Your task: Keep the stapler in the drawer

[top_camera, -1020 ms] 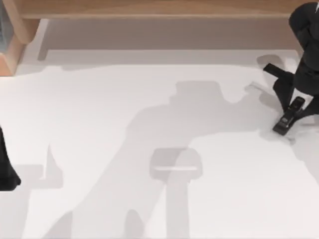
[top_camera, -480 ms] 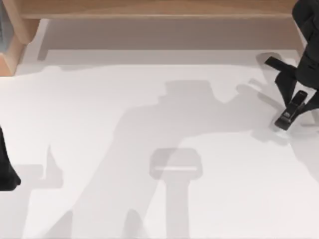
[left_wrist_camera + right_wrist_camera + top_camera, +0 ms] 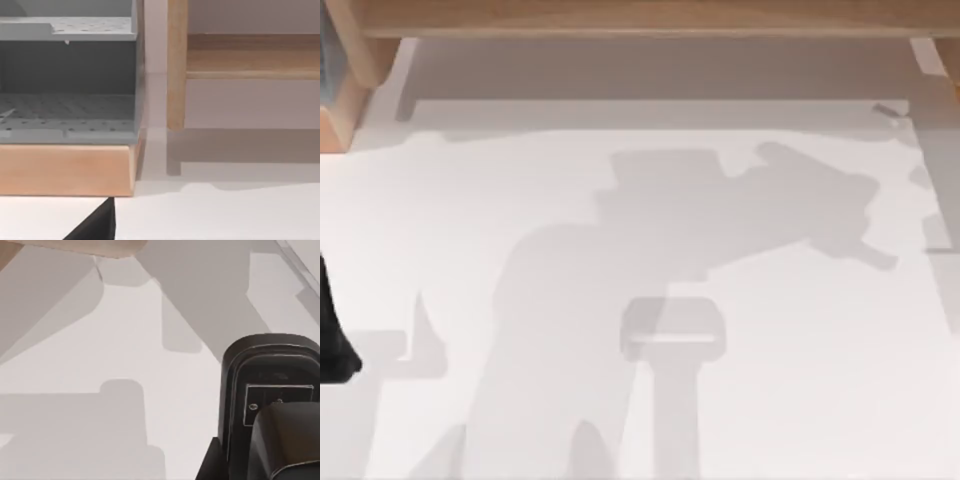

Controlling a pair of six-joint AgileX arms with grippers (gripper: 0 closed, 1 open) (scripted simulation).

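The right gripper (image 3: 292, 452) is clamping the stapler (image 3: 272, 390), a glossy black, round-nosed bar with a pale-outlined plate on top, and holding it in the air above the white table (image 3: 100, 340), well apart from the wooden frame (image 3: 75, 246). The left arm (image 3: 332, 330) is sitting parked, far from that frame's middle.

White table (image 3: 620, 420), wooden shelf (image 3: 620, 15), grey drawer unit (image 3: 70, 80)
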